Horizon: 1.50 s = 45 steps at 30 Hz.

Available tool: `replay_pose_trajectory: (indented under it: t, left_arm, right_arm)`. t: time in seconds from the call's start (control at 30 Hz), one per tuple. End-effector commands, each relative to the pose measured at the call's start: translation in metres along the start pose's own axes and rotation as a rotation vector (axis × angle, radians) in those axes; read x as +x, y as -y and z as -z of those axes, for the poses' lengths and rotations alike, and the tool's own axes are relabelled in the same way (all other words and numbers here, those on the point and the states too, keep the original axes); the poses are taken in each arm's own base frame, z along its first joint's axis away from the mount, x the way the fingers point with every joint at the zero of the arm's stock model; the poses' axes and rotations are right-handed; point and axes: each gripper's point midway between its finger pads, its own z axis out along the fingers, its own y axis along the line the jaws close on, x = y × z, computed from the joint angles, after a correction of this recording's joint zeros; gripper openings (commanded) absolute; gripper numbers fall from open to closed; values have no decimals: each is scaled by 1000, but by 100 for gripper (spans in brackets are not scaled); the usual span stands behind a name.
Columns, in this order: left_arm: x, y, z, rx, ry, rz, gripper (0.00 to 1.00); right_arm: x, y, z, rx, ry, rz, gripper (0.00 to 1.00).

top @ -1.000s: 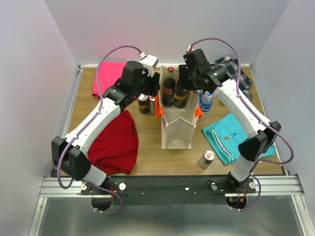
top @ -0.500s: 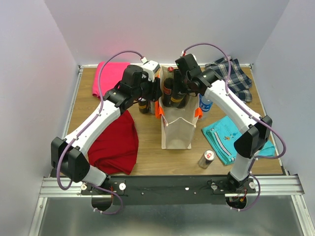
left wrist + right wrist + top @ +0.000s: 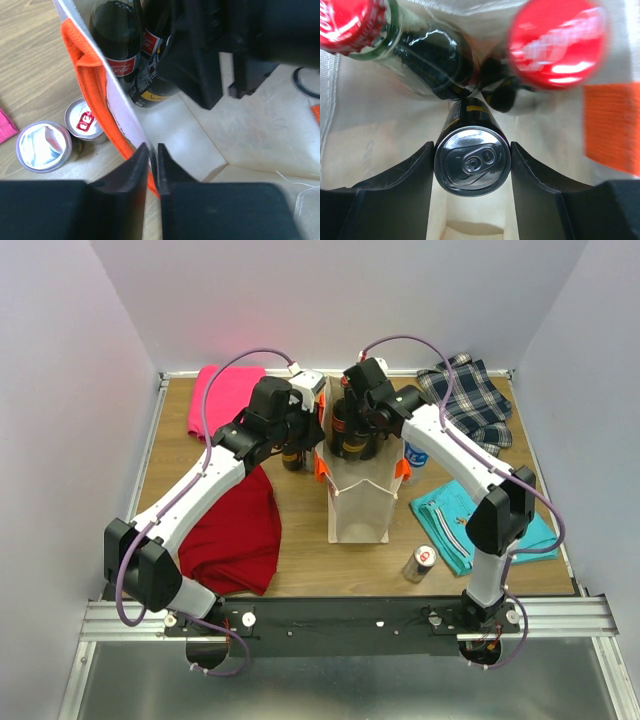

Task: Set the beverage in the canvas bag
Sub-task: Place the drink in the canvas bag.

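The cream canvas bag [image 3: 360, 505] with orange handle straps [image 3: 86, 82] stands upright mid-table. Pinching its left rim [image 3: 120, 117], my left gripper [image 3: 152, 159] is shut on the fabric. Over the bag's open mouth, my right gripper [image 3: 472, 150] is shut on the beverage, a black can [image 3: 472, 162] seen top-on between both fingers. Under the can lies the bag's pale inside. Two cola bottles with red caps [image 3: 346, 20] [image 3: 557, 42] stand in the bag's far end. From above, my right gripper [image 3: 357, 432] hides most of the can.
Two cans [image 3: 44, 146] [image 3: 85, 119] stand on the table just left of the bag. A water bottle [image 3: 418, 453] stands at its right and another can [image 3: 422, 562] near the front. Red [image 3: 235, 535], pink [image 3: 222, 395], plaid [image 3: 470, 405] and teal [image 3: 470, 515] cloths lie around.
My left gripper has closed on the bag's left rim. My right arm has moved a little left and down with the can, over the bag's mouth.
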Motion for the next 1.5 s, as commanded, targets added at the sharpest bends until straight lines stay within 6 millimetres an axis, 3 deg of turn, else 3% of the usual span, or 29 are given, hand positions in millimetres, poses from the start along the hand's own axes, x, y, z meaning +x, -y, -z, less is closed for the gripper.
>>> replay_pose_trajectory:
  t: [0.0, 0.17, 0.73, 1.23, 1.37, 1.4, 1.47]
  left_arm:
    - [1, -1, 12, -16, 2, -19, 12]
    - [0, -2, 15, -22, 3, -19, 0]
    - [2, -10, 20, -71, 8, -28, 0]
    - [4, -13, 21, -85, 7, -35, 0]
    - [4, -14, 21, -89, 7, -40, 6]
    - [5, -13, 21, -87, 5, -42, 7]
    - [6, -14, 21, -88, 2, -42, 10]
  right_arm:
    - [-23, -18, -4, 0, 112, -15, 1]
    - [-17, -21, -13, 17, 105, -3, 1]
    - [11, -29, -41, 63, 62, 41, 1]
    - [22, -32, -61, 87, 37, 53, 1]
    - [27, -35, -63, 77, 21, 50, 1]
    - [27, -35, -64, 77, 18, 51, 1]
    - [27, -36, -64, 75, 17, 48, 11]
